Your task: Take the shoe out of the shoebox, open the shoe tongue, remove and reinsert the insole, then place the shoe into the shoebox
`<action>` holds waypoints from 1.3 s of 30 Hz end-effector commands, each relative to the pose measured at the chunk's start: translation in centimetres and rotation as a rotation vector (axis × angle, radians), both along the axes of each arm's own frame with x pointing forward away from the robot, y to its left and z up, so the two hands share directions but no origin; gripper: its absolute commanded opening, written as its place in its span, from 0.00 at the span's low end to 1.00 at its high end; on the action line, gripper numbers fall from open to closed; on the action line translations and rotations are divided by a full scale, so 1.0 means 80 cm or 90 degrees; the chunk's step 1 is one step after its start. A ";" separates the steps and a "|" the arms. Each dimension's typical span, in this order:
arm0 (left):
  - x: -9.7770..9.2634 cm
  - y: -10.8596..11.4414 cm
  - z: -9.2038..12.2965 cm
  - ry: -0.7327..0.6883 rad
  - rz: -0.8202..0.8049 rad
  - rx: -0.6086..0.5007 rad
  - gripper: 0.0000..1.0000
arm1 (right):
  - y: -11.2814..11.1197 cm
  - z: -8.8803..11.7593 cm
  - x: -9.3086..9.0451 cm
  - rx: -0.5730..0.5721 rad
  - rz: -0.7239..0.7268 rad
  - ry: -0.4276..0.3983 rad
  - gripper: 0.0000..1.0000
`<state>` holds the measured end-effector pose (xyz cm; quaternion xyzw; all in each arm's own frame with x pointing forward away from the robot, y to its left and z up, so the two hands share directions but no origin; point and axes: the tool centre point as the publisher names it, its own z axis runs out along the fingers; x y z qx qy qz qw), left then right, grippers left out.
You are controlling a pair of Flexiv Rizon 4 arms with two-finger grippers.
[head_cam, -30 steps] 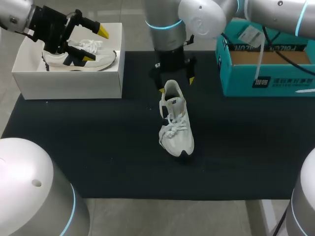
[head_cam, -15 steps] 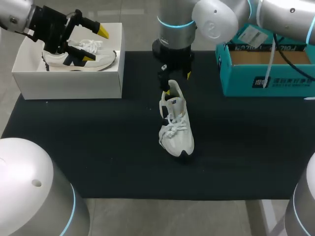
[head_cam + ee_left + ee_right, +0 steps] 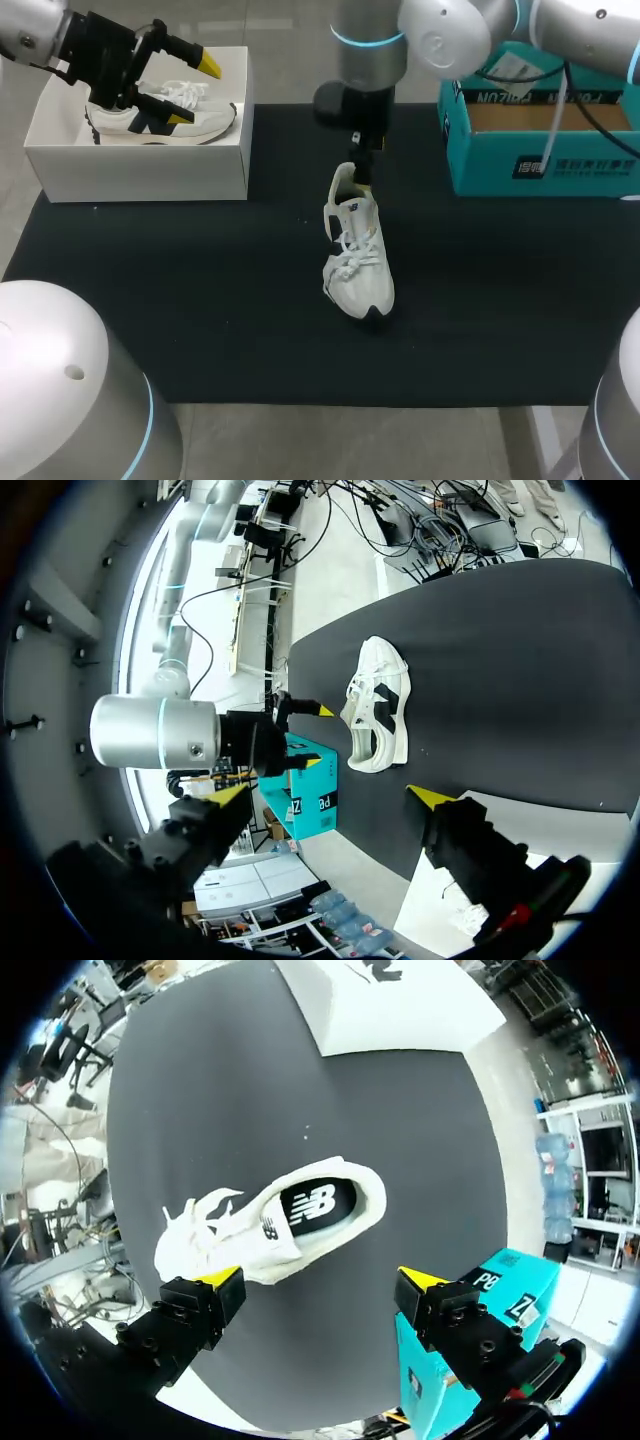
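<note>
The right hand (image 3: 320, 1280) is hanging just above the heel end of the shoe (image 3: 357, 248), its two fingers (image 3: 200, 1310) spread wide and gripping nothing. The shoe is standing on its sole on the dark counter (image 3: 180, 300), outside both boxes, with its insole (image 3: 316, 1203) showing through the collar. Its long axis is running from the heel, directly under this hand, to the toe, which is pointing away from the hand toward the robot. In the right wrist view the fingers are lining up nearly along that axis rather than across it, one yellow tip beside the laces and the other past the heel, neither touching. I judge that the tongue or insole step is in hand, and that the right arm is plainly the nearer one for it. The left hand (image 3: 330, 795) is also standing open and empty, well apart from the shoe. It is over the white shoebox (image 3: 140, 160), which is sitting beyond the shoe's heel on the left arm's side with a second shoe (image 3: 160, 115) lying in it. The teal box (image 3: 540, 150) is sitting beyond the heel on the other side.
</note>
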<state>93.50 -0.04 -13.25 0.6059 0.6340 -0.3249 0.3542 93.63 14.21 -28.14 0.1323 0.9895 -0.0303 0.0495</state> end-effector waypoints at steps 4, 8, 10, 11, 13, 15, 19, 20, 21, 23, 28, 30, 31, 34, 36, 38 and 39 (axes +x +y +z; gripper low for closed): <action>0.000 0.000 0.000 0.000 0.000 0.001 1.00 | 0.004 0.001 0.003 -0.035 0.131 0.014 1.00; 0.000 0.000 0.000 0.000 0.000 0.001 1.00 | 0.004 0.001 0.003 -0.035 0.131 0.014 1.00; 0.000 0.000 0.000 0.000 0.000 0.001 1.00 | 0.004 0.001 0.003 -0.035 0.131 0.014 1.00; 0.000 0.000 0.000 0.000 0.000 0.001 1.00 | 0.004 0.001 0.003 -0.035 0.131 0.014 1.00; 0.000 0.000 0.000 0.000 0.000 0.001 1.00 | 0.004 0.001 0.003 -0.035 0.131 0.014 1.00; 0.000 0.000 0.000 0.000 0.000 0.001 1.00 | 0.004 0.001 0.003 -0.035 0.131 0.014 1.00; 0.000 0.000 0.000 0.000 0.000 0.001 1.00 | 0.004 0.001 0.003 -0.035 0.131 0.014 1.00; 0.000 0.000 0.000 0.000 0.000 0.001 1.00 | 0.004 0.001 0.003 -0.035 0.131 0.014 1.00; 0.000 0.000 0.000 0.000 0.000 0.001 1.00 | 0.004 0.001 0.003 -0.035 0.131 0.014 1.00; 0.000 0.000 0.000 0.000 0.000 0.001 1.00 | 0.004 0.001 0.003 -0.035 0.131 0.014 1.00; 0.000 0.000 0.000 0.000 0.000 0.001 1.00 | 0.004 0.001 0.003 -0.035 0.131 0.014 1.00; 0.000 0.000 0.000 0.000 0.000 0.001 1.00 | 0.004 0.001 0.003 -0.035 0.131 0.014 1.00; 0.000 0.000 0.000 0.000 0.000 0.001 1.00 | 0.004 0.001 0.003 -0.035 0.131 0.014 1.00; 0.000 0.000 0.000 0.000 0.000 0.001 1.00 | 0.010 0.000 0.024 -0.037 0.144 0.005 1.00; 0.000 0.000 0.000 0.000 0.000 0.001 1.00 | 0.014 -0.003 0.037 -0.035 0.142 0.002 1.00; 0.000 0.000 0.000 0.000 0.000 0.001 1.00 | 0.016 -0.009 0.049 -0.040 0.138 0.001 1.00; 0.000 0.000 0.000 0.000 0.000 0.001 1.00 | 0.017 -0.012 0.054 -0.041 0.138 0.000 1.00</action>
